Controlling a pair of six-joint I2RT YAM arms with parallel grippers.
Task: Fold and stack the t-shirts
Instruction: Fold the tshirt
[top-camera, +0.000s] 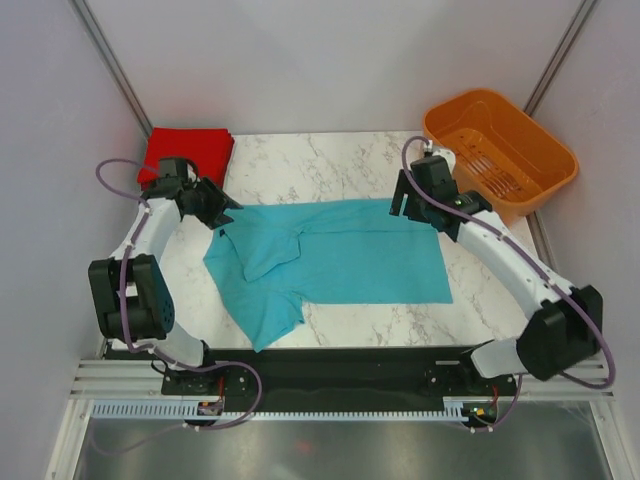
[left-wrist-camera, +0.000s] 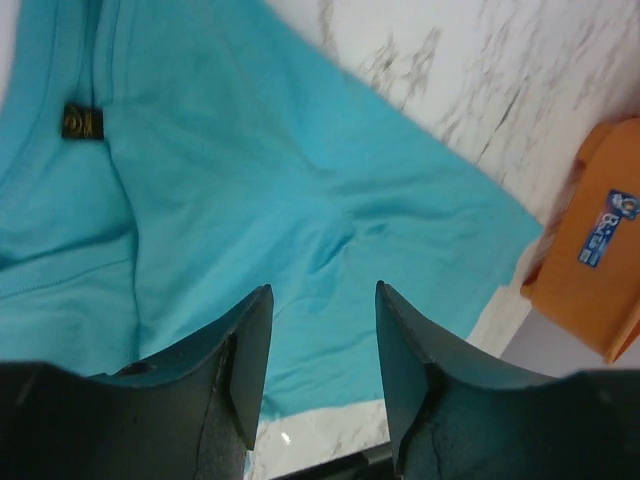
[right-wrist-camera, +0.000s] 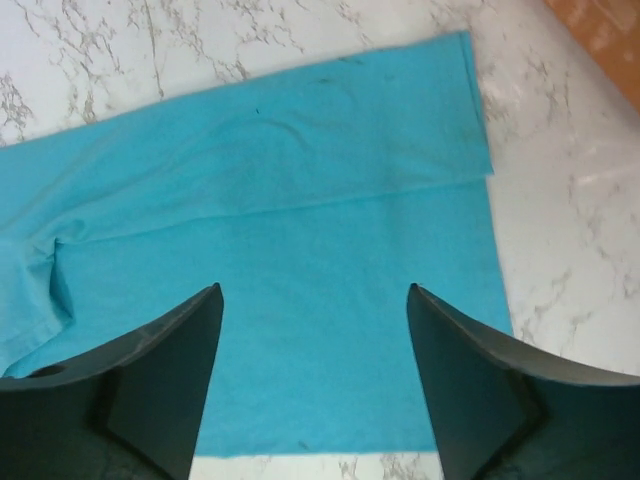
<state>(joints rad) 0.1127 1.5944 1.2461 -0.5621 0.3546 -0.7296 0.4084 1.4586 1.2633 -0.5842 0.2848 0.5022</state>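
The teal-blue t-shirt (top-camera: 340, 262) lies spread on the marble table, its far edge folded over and one sleeve hanging toward the near left. It fills the left wrist view (left-wrist-camera: 250, 190) and the right wrist view (right-wrist-camera: 290, 250). The red t-shirt (top-camera: 188, 152) lies folded at the far left corner. My left gripper (top-camera: 222, 212) is open and empty above the shirt's far left corner. My right gripper (top-camera: 402, 208) is open and empty above the shirt's far right corner. Its jaws (right-wrist-camera: 314, 300) stand wide apart over the cloth.
An orange slotted basket (top-camera: 500, 150) stands at the far right, also seen in the left wrist view (left-wrist-camera: 590, 250). Bare marble table (top-camera: 330, 160) lies beyond the shirt and along its right side.
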